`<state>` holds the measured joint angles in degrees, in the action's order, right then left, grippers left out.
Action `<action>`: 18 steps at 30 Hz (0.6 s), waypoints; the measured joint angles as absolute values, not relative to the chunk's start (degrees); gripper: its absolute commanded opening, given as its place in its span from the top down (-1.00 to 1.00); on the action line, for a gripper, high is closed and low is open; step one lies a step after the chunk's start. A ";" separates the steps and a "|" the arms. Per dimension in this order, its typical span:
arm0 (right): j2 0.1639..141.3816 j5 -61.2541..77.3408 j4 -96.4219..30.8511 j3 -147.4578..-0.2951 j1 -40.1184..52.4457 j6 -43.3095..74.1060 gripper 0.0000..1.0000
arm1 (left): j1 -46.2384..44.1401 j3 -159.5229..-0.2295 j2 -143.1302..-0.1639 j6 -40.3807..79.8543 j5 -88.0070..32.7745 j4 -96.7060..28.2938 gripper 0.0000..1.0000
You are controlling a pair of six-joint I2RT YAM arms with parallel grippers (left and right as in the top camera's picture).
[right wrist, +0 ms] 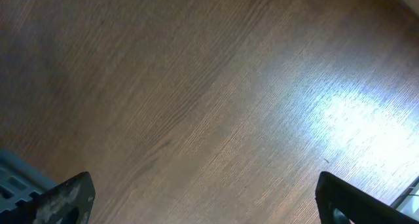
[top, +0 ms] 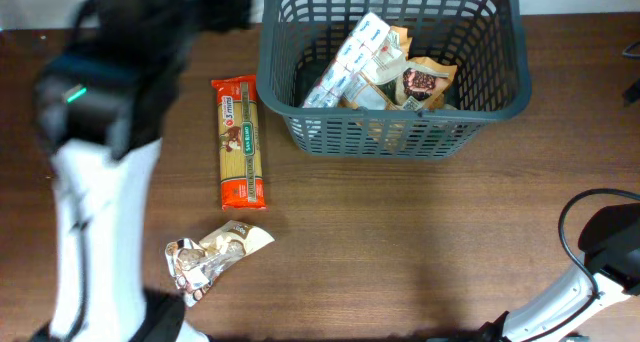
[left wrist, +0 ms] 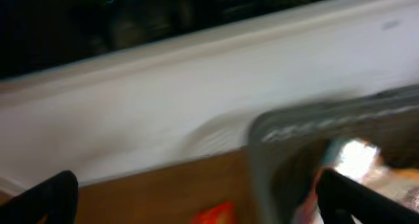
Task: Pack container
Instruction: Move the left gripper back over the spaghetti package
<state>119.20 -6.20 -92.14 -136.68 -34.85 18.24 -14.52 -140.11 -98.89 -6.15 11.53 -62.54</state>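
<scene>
Looming closest to the overhead camera is the left arm [top: 110,92], a blurred black and white bulk over the left of the table [top: 400,232], reaching up toward the far edge beside the container [top: 380,134]. Its wrist view, also blurred, shows the left gripper [left wrist: 195,185] with its fingers spread wide and nothing between them, looking at the basket's grey rim [left wrist: 327,119] and a red corner low in the frame, probably the pasta. The container sits at the far middle of the table and already holds some white and blue boxes [top: 355,62] and a brown snack bag [top: 425,82]. Two things lie outside it on the wood: a long red packet of spaghetti [top: 241,142] just left of the basket, and a crumpled snack packet [top: 212,254] nearer the front, nearly touching the spaghetti. The right gripper [right wrist: 206,191] is also spread wide and empty, hanging over bare table, with that arm low at the right corner. I judge the packing to be partly done and the left arm to be between items. The next move would call for bringing the open left fingers down over the spaghetti, set across its narrow width, since the packet is long and flat against the wood and leaves little edge to catch.
</scene>
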 measured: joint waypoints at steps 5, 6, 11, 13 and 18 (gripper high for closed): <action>119.20 -6.20 -92.14 -136.68 -34.85 18.20 -0.98 | -8.47 -140.42 -97.93 -0.84 14.02 -76.53 -0.98; 119.20 -6.20 -92.14 -136.68 -34.85 18.24 -0.98 | -7.33 -140.09 -98.59 0.38 13.87 -78.39 -0.98; 119.20 -6.20 -92.14 -136.68 -34.85 18.22 -0.98 | -2.37 -136.64 -102.89 4.01 9.50 -82.46 -0.99; 119.20 -6.20 -92.16 -136.68 -34.85 18.20 -0.98 | -0.97 -134.85 -104.57 4.62 7.62 -82.72 -0.99; 119.20 -6.20 -92.14 -136.68 -34.85 18.22 -0.98 | 0.82 -130.58 -108.57 5.39 3.05 -82.61 -0.99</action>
